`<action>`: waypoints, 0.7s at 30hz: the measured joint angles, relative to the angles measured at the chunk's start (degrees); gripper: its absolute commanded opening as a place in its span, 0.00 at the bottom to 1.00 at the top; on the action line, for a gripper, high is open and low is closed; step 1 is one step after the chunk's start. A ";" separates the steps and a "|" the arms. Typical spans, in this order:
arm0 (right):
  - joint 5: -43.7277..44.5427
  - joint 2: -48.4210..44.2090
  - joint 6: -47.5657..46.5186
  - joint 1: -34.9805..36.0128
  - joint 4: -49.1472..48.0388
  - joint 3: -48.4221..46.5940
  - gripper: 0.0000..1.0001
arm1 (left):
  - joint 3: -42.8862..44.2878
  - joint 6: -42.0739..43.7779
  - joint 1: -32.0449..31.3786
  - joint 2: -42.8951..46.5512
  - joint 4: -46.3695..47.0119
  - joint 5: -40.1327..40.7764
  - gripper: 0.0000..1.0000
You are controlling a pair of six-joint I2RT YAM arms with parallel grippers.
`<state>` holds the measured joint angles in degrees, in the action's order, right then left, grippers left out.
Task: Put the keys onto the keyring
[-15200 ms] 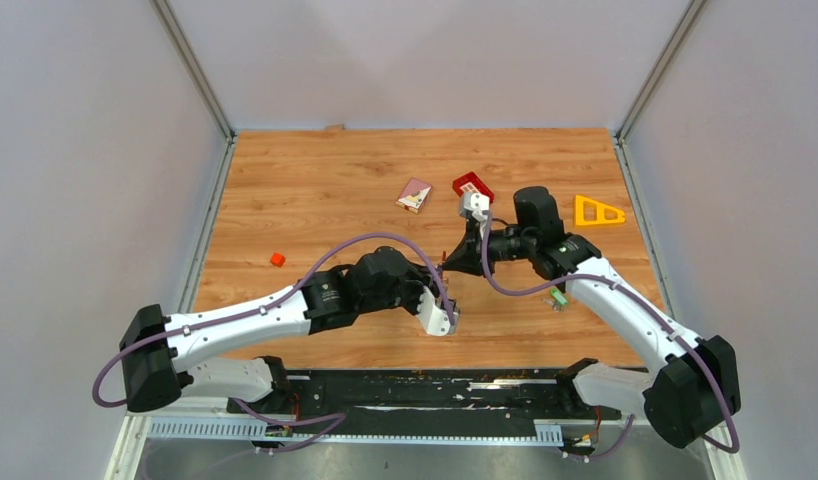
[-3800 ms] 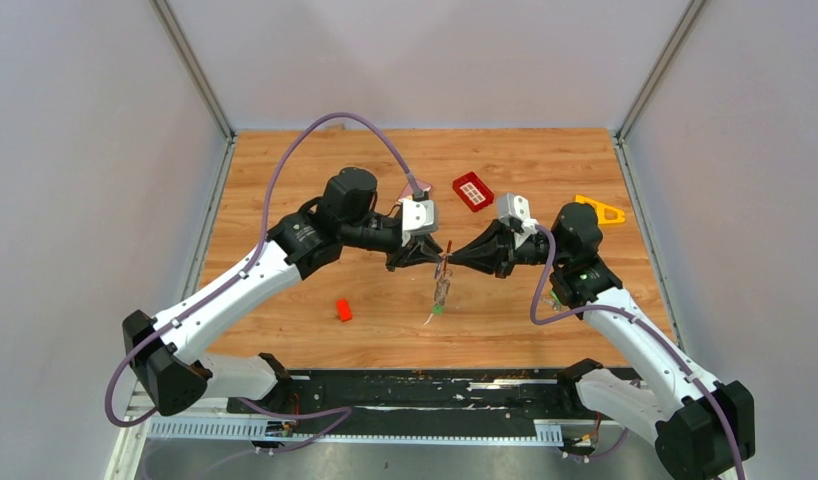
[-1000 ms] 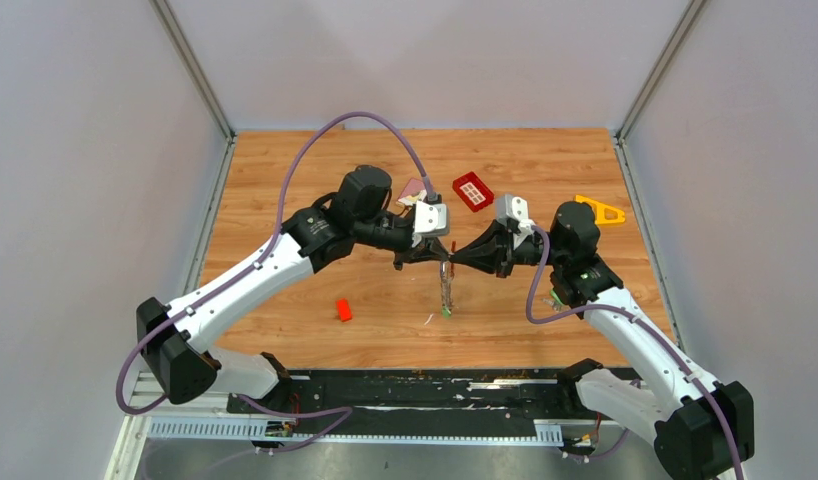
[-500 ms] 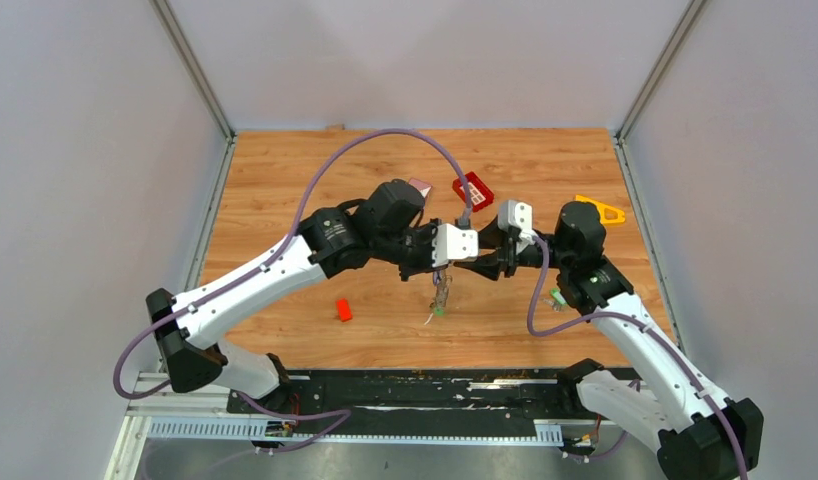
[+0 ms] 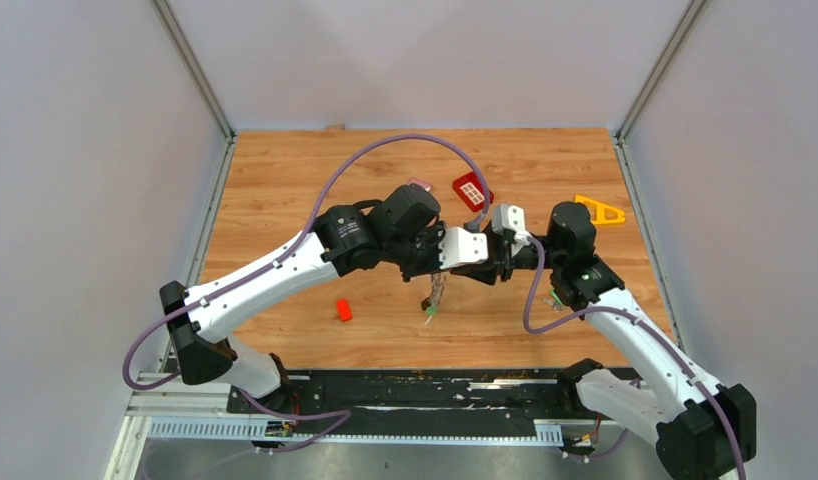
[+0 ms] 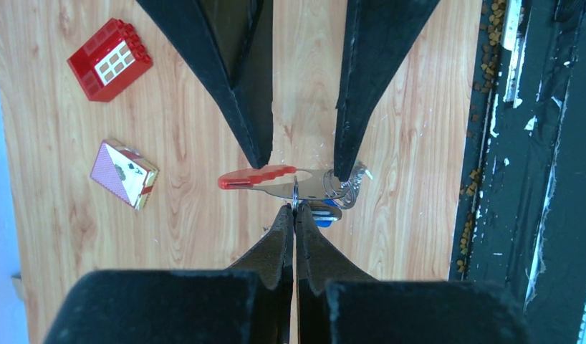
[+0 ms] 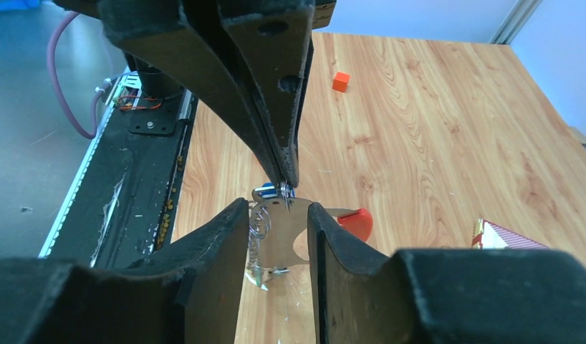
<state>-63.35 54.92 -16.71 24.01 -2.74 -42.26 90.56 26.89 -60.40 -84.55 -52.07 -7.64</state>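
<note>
**Finding.** Your left hand (image 6: pixel 295 209) is closed tight. Its fingertips pinch the thin wire loop of the keyring (image 6: pixel 304 185), a coiled metal ring on a flat silvery fob with a glossy red end. That pinch carries the assembly in the air above the wooden surface (image 5: pixel 315 180), between the two arms. The fob lies roughly level in the left wrist view.

**Right hand.** Your right hand (image 7: pixel 278 211) stands parted, with one finger on each side of the fob. I cannot confirm that either finger presses on it.

**Judged purpose.** The left hand fixes the ring so that the right can take hold and work a key along the coil.

**Keys.** A small silver key with a blue plastic head (image 6: pixel 323 215) sits just beside the ring, under the fob. Whether it is threaded on cannot be told. A green-headed piece (image 5: pixel 428 311), probably another key, hangs lowest in the bundle.

**Risk, as judged.** A single fingertip pinch lets the fob swing.
</note>
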 measured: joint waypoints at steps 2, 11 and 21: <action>-0.28 0.85 0.61 0.31 -0.70 0.35 0.33 | 0.02 -0.33 0.00 0.00 0.04 -0.28 0.00; -0.70 1.66 2.12 1.20 -2.93 0.35 0.32 | 0.02 -1.29 -0.04 0.00 0.26 -2.32 0.00; -0.70 2.49 2.10 1.75 -3.58 0.44 0.26 | 0.02 -2.21 -0.22 0.00 0.55 -4.46 0.00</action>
<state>-64.05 57.41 -14.61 25.76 -6.33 -41.82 90.59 24.69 -60.62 -84.55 -51.53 -12.10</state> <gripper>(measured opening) 0.264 0.007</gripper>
